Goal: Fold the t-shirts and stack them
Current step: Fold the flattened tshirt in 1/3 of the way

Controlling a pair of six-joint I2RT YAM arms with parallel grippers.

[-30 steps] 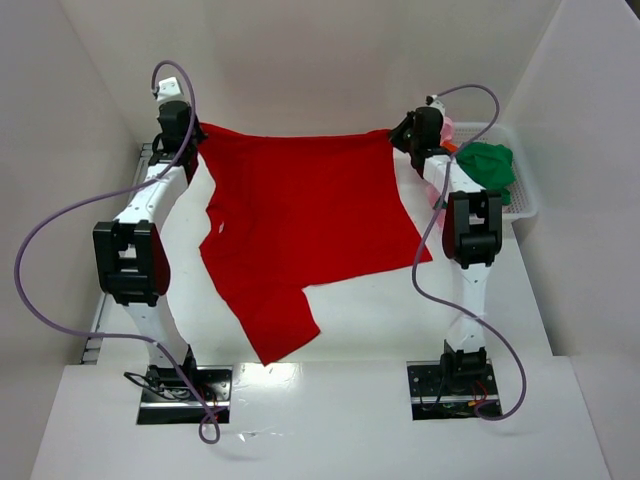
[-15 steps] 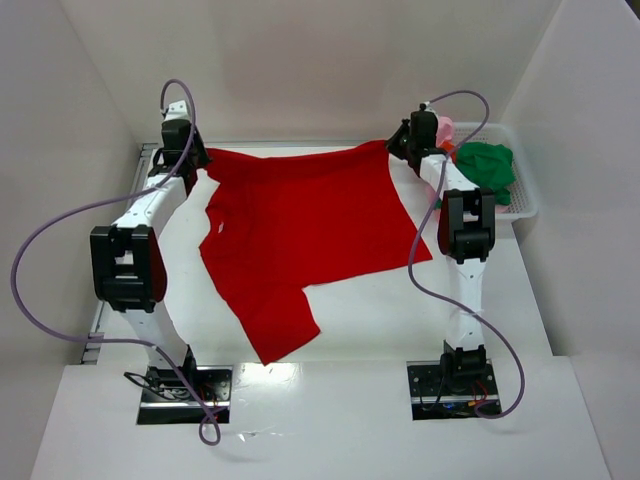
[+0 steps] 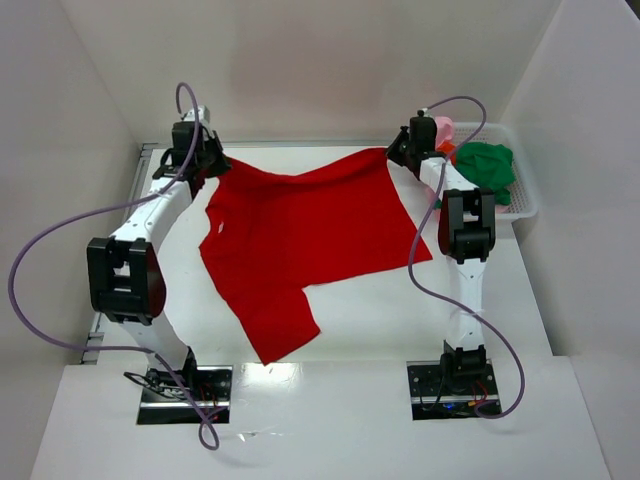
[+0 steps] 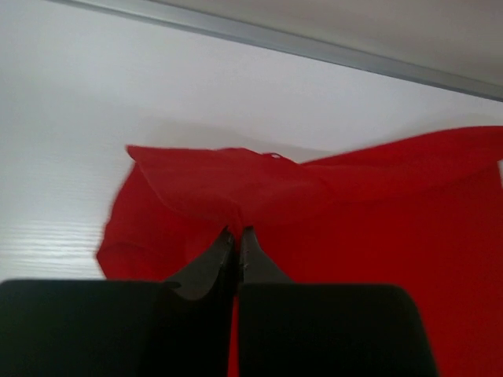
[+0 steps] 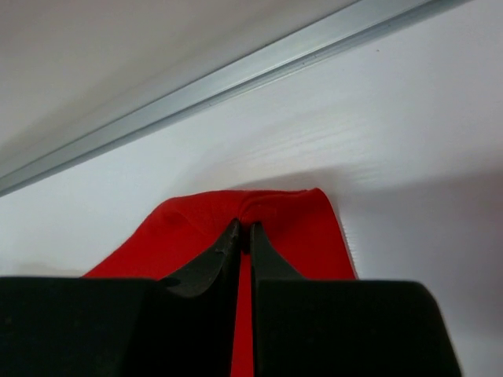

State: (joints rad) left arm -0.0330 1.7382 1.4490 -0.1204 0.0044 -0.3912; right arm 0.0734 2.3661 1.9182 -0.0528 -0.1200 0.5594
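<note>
A bright red t-shirt (image 3: 300, 235) lies spread over the middle of the table, one sleeve trailing toward the near edge. My left gripper (image 3: 212, 165) is shut on its far left corner; the left wrist view shows the jaws pinching a fold of the red cloth (image 4: 259, 188). My right gripper (image 3: 398, 152) is shut on the far right corner, the cloth (image 5: 275, 216) bunched between its fingertips. A dark green t-shirt (image 3: 487, 165) and a pale pink one (image 3: 445, 129) sit in the basket, with a sliver of orange beside them.
A white lattice basket (image 3: 525, 195) stands at the far right against the wall. A metal rail (image 5: 236, 78) runs along the table's far edge, close beyond both grippers. White walls enclose the table on three sides.
My left gripper has moved right and toward the middle with its corner, and the shirt's far edge has dropped from taut to slack. My right gripper has barely moved.
</note>
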